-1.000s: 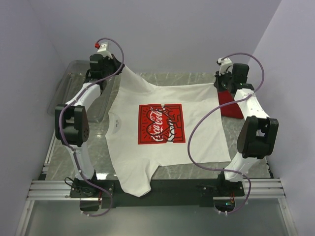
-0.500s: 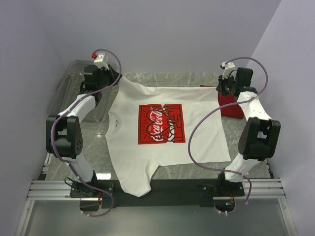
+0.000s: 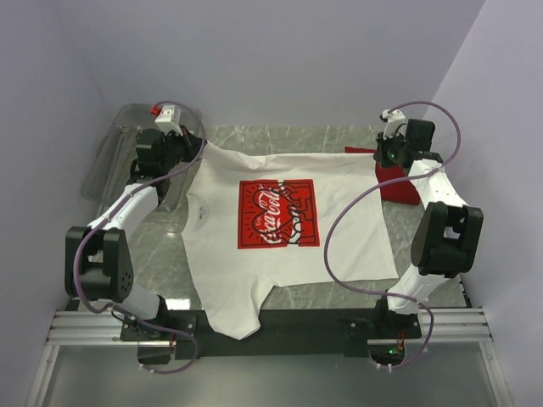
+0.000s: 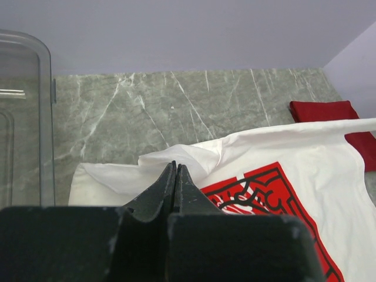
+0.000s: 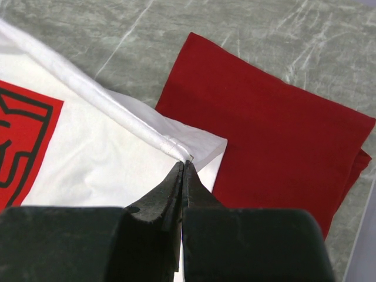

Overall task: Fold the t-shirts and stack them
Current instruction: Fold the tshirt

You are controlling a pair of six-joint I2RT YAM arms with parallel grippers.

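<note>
Wrist views: left tool and right tool pinch far corners of the white t-shirt.

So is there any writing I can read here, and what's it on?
"Coca-Cola": white script in the red square graphic on the white t-shirt.
Collar label: too small to read.
Red t-shirt: no writing visible.
</note>
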